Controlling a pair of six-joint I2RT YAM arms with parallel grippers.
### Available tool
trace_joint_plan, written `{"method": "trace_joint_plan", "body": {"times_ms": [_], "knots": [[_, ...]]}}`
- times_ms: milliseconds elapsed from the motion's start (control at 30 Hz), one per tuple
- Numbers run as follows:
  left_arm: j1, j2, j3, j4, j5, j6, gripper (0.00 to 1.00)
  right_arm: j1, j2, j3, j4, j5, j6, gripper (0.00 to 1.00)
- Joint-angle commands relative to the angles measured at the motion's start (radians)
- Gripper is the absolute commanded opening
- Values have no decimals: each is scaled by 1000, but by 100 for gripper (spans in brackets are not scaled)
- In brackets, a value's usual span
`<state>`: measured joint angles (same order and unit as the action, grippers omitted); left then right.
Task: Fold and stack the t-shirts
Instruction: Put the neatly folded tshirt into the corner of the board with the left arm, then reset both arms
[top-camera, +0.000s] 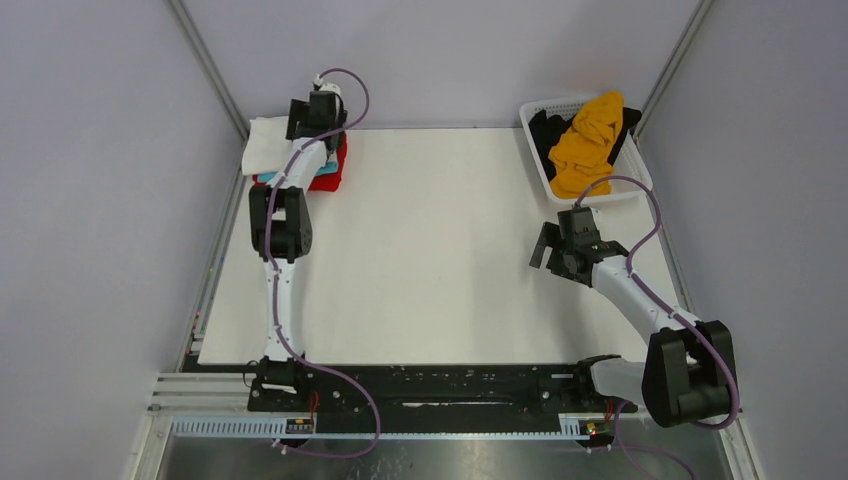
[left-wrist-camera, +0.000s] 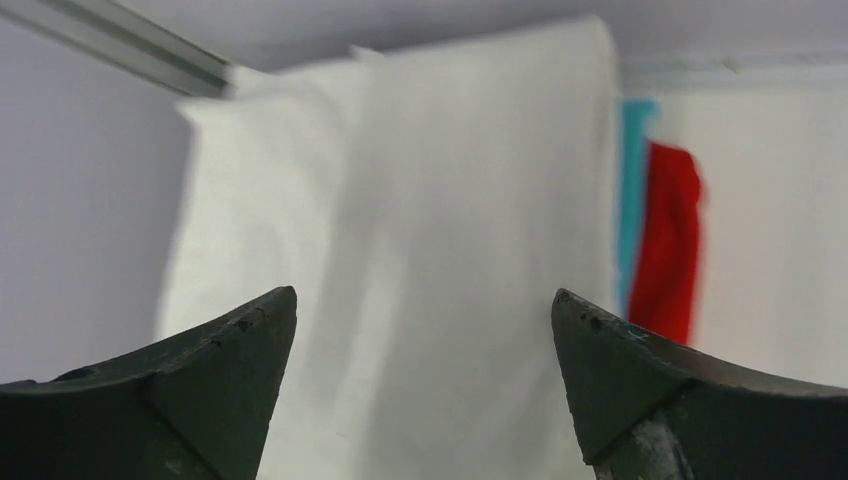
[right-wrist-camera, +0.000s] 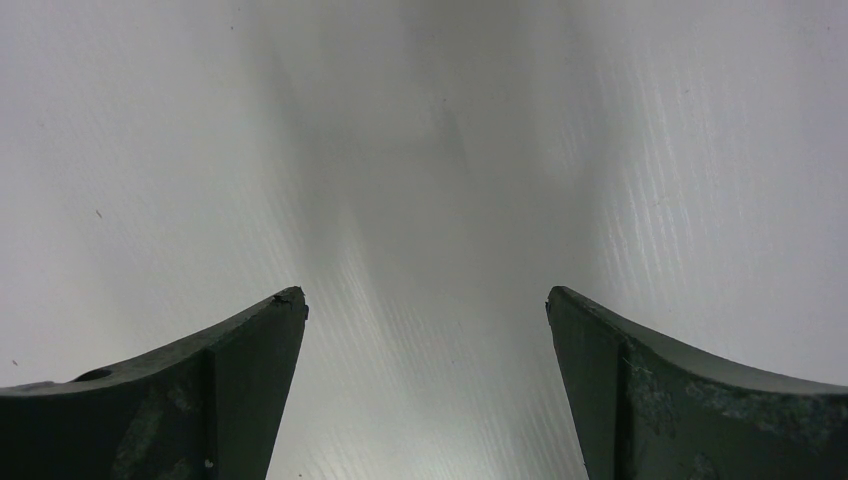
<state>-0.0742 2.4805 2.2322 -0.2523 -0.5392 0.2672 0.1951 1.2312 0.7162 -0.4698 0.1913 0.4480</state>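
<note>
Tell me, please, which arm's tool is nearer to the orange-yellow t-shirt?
Right. The right tool hangs over bare table just in front of the basket holding the orange-yellow t-shirt; the left tool is across the table, over the folded white t-shirt.

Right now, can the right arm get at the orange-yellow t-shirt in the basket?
Probably yes. The right arm hangs just short of the basket, jaws open and empty, and the orange-yellow t-shirt lies on top there, with nothing covering it.
</note>
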Motion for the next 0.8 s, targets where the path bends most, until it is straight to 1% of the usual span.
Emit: {"method": "trace_joint_plan", "body": {"times_ms": [0,67,167,267,433,500,667,733,767], "knots": [[-19,-151,-94,-90,343,-187,99,-2,-7,37,2,-3,-15,99],[-19,-148,-97,-127,423,-243,99,-2,-17,37,-5,-1,-18,99],[-21,-115,-56,-200,504,-292,99,-2,-45,32,-16,15,-23,100],[-27,-100,-22,-243,518,-302,99,-1,-68,23,-12,15,-23,99],[-54,-160,-24,-274,535,-296,99,-1,-94,19,-13,5,-23,99],[-80,-204,-21,-291,528,-291,99,-2,-111,23,-17,0,-26,100],[-188,-377,-48,-350,405,-305,99,-2,-198,16,-28,-18,-19,99],[-224,-488,-129,-360,373,-365,99,-2,-248,-3,-29,-19,-12,99],[-235,-562,-201,-357,386,-419,99,-2,-273,-14,-31,-19,-5,99]]}}
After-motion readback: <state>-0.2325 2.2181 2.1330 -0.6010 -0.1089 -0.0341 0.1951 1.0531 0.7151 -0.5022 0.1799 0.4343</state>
